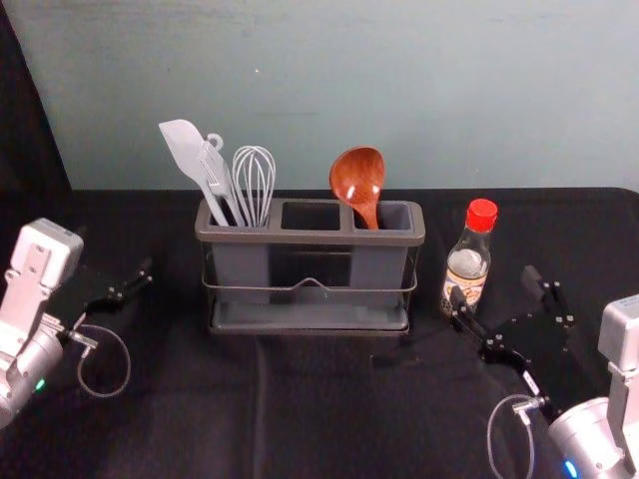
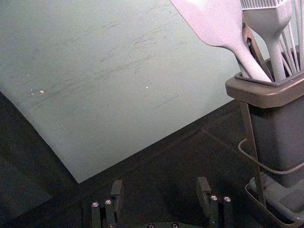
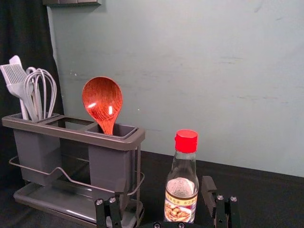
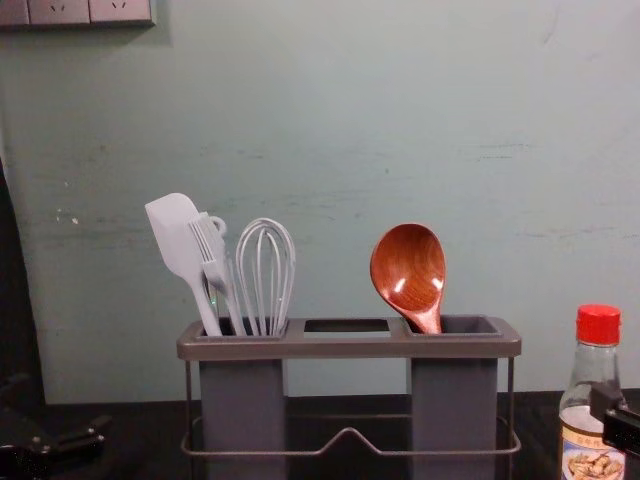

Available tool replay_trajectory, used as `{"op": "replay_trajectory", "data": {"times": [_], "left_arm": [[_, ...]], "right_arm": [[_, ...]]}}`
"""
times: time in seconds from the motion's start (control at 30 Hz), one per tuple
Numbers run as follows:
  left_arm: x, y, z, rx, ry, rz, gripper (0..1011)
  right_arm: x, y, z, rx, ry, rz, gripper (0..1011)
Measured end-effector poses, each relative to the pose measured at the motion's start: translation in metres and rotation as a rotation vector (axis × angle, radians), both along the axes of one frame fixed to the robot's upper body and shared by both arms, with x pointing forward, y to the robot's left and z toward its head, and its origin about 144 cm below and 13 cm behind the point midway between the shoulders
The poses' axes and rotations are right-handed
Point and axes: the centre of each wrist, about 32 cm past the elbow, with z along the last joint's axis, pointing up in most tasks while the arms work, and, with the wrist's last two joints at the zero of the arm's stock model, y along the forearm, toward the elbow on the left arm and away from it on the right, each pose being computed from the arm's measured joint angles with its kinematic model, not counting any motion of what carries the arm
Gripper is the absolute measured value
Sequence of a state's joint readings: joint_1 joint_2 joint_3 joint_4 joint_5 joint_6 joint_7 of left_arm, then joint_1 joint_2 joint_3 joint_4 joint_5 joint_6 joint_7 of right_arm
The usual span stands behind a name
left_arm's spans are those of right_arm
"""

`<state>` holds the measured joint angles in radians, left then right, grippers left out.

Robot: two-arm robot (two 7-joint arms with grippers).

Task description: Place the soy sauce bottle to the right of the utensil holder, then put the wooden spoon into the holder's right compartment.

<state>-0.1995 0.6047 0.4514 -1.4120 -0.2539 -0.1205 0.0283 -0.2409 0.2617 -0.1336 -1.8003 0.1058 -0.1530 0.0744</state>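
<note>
The soy sauce bottle [image 1: 465, 267], red-capped, stands upright on the cloth right of the utensil holder [image 1: 311, 238]. The wooden spoon [image 1: 357, 178] leans in the holder's right compartment, bowl up. My right gripper [image 1: 496, 289] is open at the bottle; in the right wrist view the bottle [image 3: 182, 183] stands between the spread fingers of the right gripper [image 3: 165, 190], with gaps on both sides. Over the cloth left of the holder, my left gripper [image 1: 116, 257] is idle; the left wrist view has the left gripper [image 2: 159, 190] open and empty.
White utensils, a spatula [image 1: 190, 155] and a whisk [image 1: 254, 180] among them, stand in the holder's left compartment. Its middle opening holds nothing. A pale wall [image 4: 330, 120] rises behind the black cloth [image 1: 200, 399].
</note>
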Motion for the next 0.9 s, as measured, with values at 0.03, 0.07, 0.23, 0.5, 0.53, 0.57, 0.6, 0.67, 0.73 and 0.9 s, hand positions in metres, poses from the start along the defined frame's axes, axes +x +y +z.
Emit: {"op": "replay_trajectory", "data": {"times": [0.03, 0.07, 0.23, 0.5, 0.53, 0.57, 0.6, 0.67, 0.73, 0.9], "left_arm": [[0.0, 0.0, 0.0, 0.0, 0.0, 0.0, 1011], [0.0, 0.0, 0.0, 0.0, 0.0, 0.0, 1011], [0.0, 0.0, 0.0, 0.0, 0.0, 0.0, 1011], [0.0, 0.0, 0.0, 0.0, 0.0, 0.0, 1011], [0.0, 0.0, 0.0, 0.0, 0.0, 0.0, 1011], [0.0, 0.0, 0.0, 0.0, 0.0, 0.0, 1011], [0.0, 0.0, 0.0, 0.0, 0.0, 0.0, 1012], [0.0, 0.0, 0.0, 0.0, 0.0, 0.0, 1011], [0.0, 0.0, 0.0, 0.0, 0.0, 0.0, 1011], [0.0, 0.0, 0.0, 0.0, 0.0, 0.0, 1012]], "right_arm": [[0.0, 0.0, 0.0, 0.0, 0.0, 0.0, 1002], [0.0, 0.0001, 0.0001, 0.0, 0.0, 0.0, 1002], [0.0, 0.0002, 0.0001, 0.0, 0.0, 0.001, 1002], [0.0, 0.0002, 0.0001, -0.001, 0.0, 0.001, 1003], [0.0, 0.0002, 0.0001, -0.001, 0.0, 0.001, 1002], [0.0, 0.0001, 0.0001, -0.001, 0.0, 0.001, 1002], [0.0, 0.0001, 0.0001, -0.001, 0.0, 0.001, 1002], [0.0, 0.0001, 0.0001, -0.001, 0.0, 0.001, 1002], [0.0, 0.0001, 0.0001, -0.001, 0.0, 0.001, 1002], [0.0, 0.0001, 0.0001, -0.001, 0.0, 0.001, 1002]]}}
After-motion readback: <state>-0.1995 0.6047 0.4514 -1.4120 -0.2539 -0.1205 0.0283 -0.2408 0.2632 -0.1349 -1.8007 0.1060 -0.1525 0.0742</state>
